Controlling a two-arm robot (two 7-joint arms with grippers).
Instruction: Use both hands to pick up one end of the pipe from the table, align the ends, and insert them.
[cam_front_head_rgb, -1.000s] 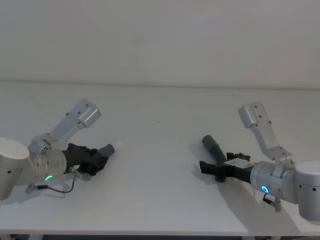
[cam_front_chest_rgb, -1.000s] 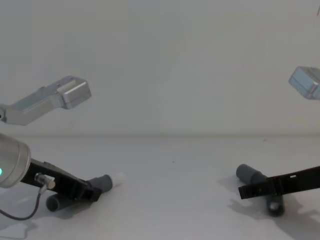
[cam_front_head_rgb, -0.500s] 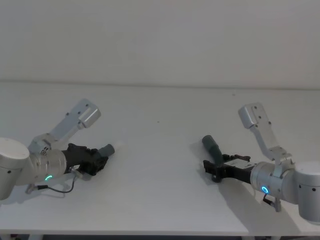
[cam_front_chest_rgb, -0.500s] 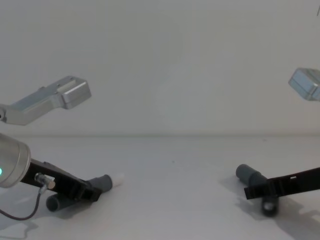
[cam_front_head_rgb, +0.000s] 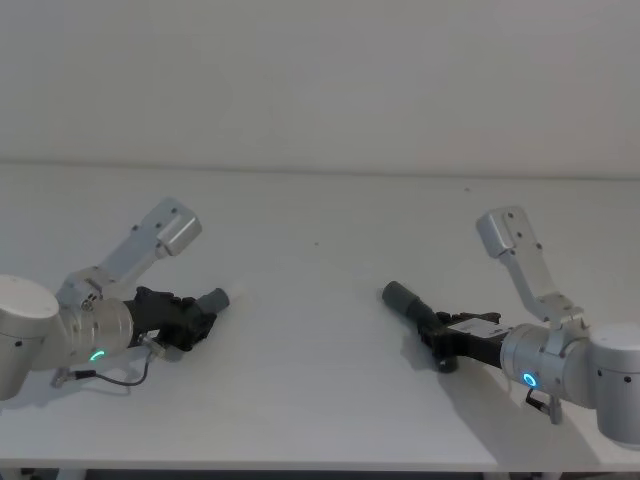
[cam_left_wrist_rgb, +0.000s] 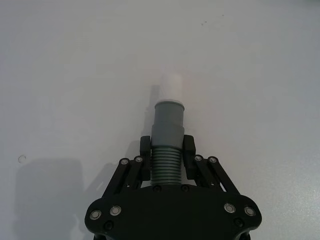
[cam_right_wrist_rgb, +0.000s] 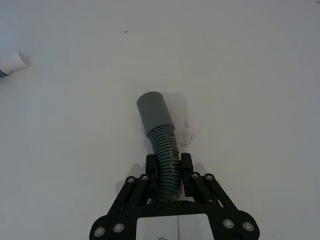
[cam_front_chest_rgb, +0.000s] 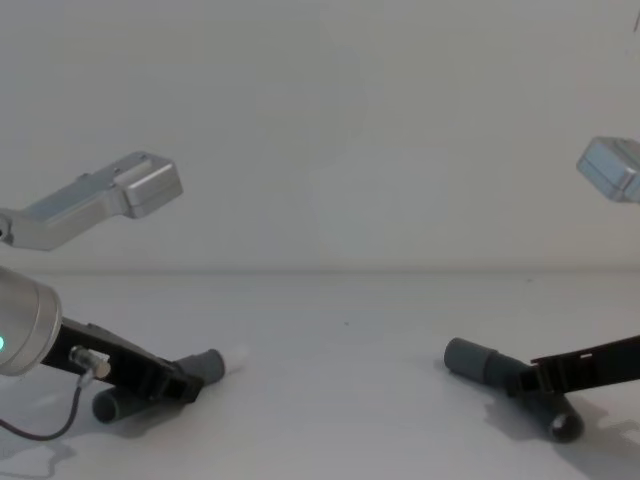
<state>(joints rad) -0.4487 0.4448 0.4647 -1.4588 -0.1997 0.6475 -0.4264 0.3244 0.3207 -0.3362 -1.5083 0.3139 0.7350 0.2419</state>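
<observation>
Over the left part of the tabletop (cam_front_head_rgb: 320, 400), the left gripper (cam_left_wrist_rgb: 166, 150) held its fingers (cam_left_wrist_rgb: 145, 146) clenched on the ribbed middle of the white-tipped pipe piece (cam_left_wrist_rgb: 168, 122), while over the right part the right gripper (cam_right_wrist_rgb: 170, 162) grasped the ribs of the socket-ended pipe piece (cam_right_wrist_rgb: 156, 115).

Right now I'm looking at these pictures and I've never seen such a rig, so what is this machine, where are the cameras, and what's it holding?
It is a two-armed robot at a white table. One picture looks down from its head, one across from its chest, two from its wrists. Its left gripper is shut on a ribbed grey hose piece with a white tip. Its right gripper is shut on a second hose piece with a plain wide cuff. The pieces are well apart.
</observation>
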